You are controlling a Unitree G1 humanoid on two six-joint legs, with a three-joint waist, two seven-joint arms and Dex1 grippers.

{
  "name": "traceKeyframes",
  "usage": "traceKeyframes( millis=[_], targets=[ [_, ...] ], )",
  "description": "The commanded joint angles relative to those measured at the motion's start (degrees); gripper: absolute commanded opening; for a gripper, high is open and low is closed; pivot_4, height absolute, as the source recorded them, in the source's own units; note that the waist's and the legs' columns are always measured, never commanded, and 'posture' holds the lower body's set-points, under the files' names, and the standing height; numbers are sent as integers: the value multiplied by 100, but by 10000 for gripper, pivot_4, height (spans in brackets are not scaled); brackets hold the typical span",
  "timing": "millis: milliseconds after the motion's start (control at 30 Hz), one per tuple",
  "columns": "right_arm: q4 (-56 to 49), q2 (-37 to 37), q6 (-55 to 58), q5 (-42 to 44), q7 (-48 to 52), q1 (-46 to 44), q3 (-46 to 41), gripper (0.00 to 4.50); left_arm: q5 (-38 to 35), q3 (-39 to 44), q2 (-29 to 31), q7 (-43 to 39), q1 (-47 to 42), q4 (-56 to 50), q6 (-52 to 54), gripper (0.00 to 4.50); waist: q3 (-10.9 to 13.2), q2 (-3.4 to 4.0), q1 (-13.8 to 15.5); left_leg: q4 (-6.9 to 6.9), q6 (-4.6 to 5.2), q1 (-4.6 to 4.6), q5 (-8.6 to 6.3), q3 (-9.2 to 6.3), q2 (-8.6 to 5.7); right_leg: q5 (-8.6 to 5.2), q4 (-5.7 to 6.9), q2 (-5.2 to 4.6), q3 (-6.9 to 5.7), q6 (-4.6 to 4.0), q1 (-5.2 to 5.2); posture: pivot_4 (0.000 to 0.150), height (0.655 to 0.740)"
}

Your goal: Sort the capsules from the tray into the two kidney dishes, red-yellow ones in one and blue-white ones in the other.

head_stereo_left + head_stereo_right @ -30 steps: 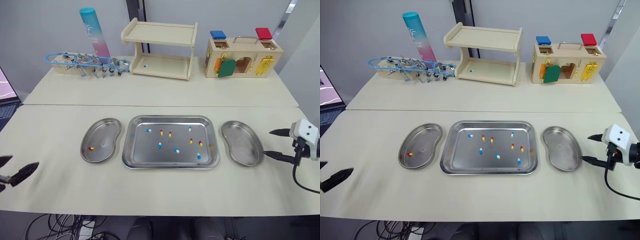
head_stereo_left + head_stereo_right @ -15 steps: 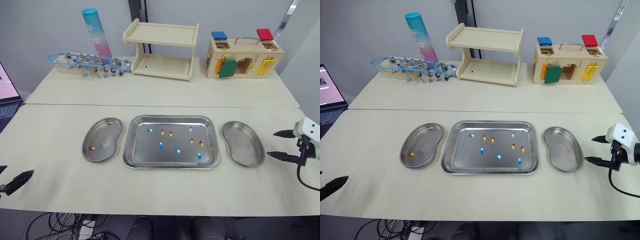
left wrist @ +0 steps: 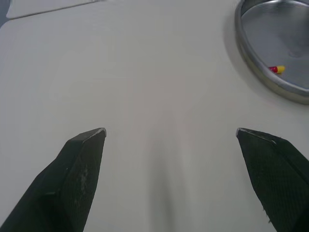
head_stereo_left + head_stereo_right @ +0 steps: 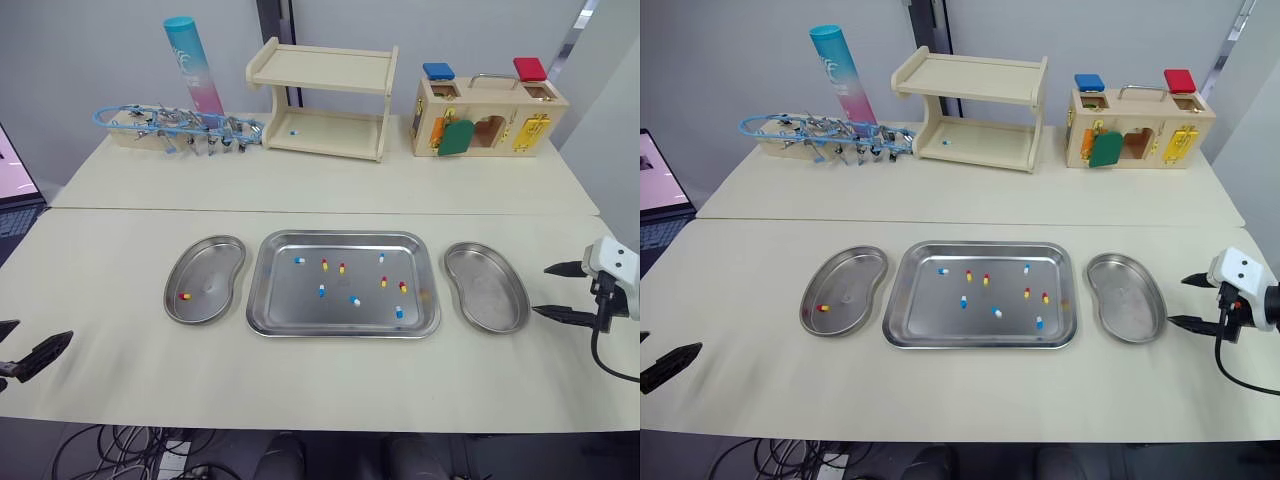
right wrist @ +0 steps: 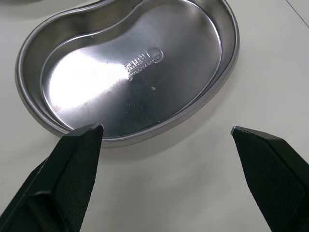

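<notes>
- right pincer (image 4: 543, 290): wide open, empty, just off the outer rim of the empty right dish (image 4: 486, 287), which lies between it and the tray (image 4: 290, 300).
- left pincer (image 3: 170, 130): wide open, empty, near the bench's (image 4: 320, 380) front left edge, well apart from the left dish (image 4: 210, 270).
- i judge the right arm nearer: a blue-white capsule (image 4: 398, 312) by the tray's front right corner lies to its left; long axis too small to tell.
- count: tray holds five blue-white, four red-yellow; one red-yellow capsule (image 4: 183, 296) in the left dish.
</notes>
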Motion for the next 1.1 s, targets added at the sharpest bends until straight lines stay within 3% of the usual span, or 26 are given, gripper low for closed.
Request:
traceKeyframes(
  millis=[33,300,533,767,933,1033,1100],
  targets=[
    [18,5,-89,78,-12,-180,-84,45000,-74,73,33,9,-34,-116,-4,44799,0,0,0,0,0,0,0,0,0,0,0,0,0,0,0,1500,7400],
    [-76,425,85,243,-94,-715,-60,45000,-488,-164,-18,-197,-181,-1030,264,44799,0,0,3,1,0,0,0,0,0,1,0,0,0,0,2,1500,7400],
    [-1562,899,676,641,-211,-637,126,45000,-992,-515,-316,-494,-93,-2254,253,44799,0,0,4,-1,-1,-5,0,1,2,1,-4,0,1,0,-2,1500,7400],
    [-3262,1733,1932,688,-967,-913,945,45000,-1468,-1229,-432,-406,-154,-3409,566,44799,0,0,23,2,-1,-10,0,-4,1,1,-4,0,-2,0,0,1500,7400],
    [-3366,2353,2203,416,-1130,-1568,1828,45000,-1516,-1561,-793,-7,-441,-3577,465,44799,0,-1,7,2,-1,-12,0,-10,2,2,-2,3,-6,-1,-5,1500,7400],
    [-3146,2632,2214,228,-1243,-1831,2108,39493,-1548,-1640,-931,95,-473,-3687,460,45000,-3,-5,17,3,-1,-13,0,-13,2,2,-5,4,-8,-2,-4,1500,7400],
    [-2901,2850,2070,52,-1319,-2040,2307,32044,-1516,-1666,-1032,205,-416,-3753,462,45000,-3,-5,29,3,-2,-21,1,-13,1,3,-11,3,-9,-2,-7,1500,7400]
  ],
)
